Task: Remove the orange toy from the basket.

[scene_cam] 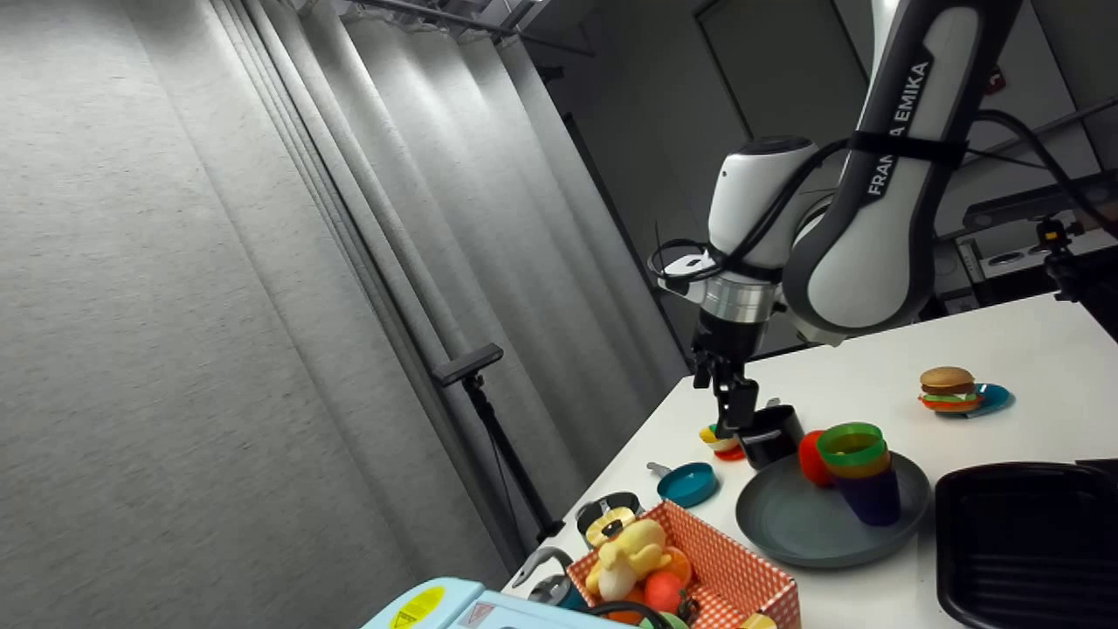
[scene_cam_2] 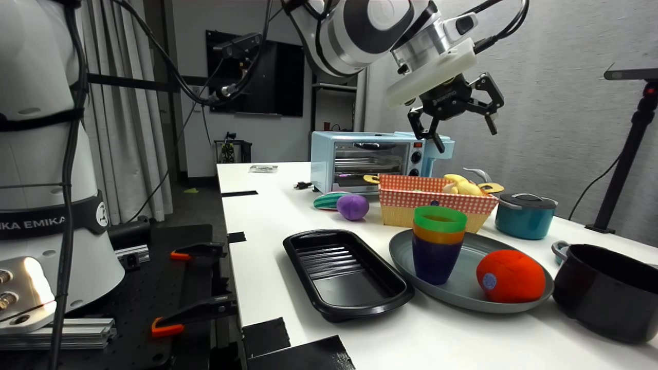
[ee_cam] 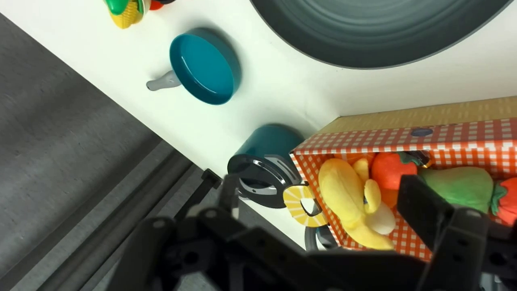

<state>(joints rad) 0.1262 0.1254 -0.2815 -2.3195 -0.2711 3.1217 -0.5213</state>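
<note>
The orange toy [scene_cam: 679,560] is in the basket [scene_cam: 727,559], bottom middle of an exterior view. In an exterior view, the pincer [scene_cam_2: 466,137], upper right, is spread wide; 1 red toy [scene_cam_2: 511,277] is on the plate [scene_cam_2: 464,284].

In an exterior view, my pincer [scene_cam_2: 467,139] hangs spread wide, higher than the basket [scene_cam_2: 410,199]; on the table [scene_cam_2: 282,210], a grey plate [scene_cam_2: 470,257] carries 3 stacked cups [scene_cam_2: 437,247] near the red-orange toy [scene_cam_2: 514,277]
</note>
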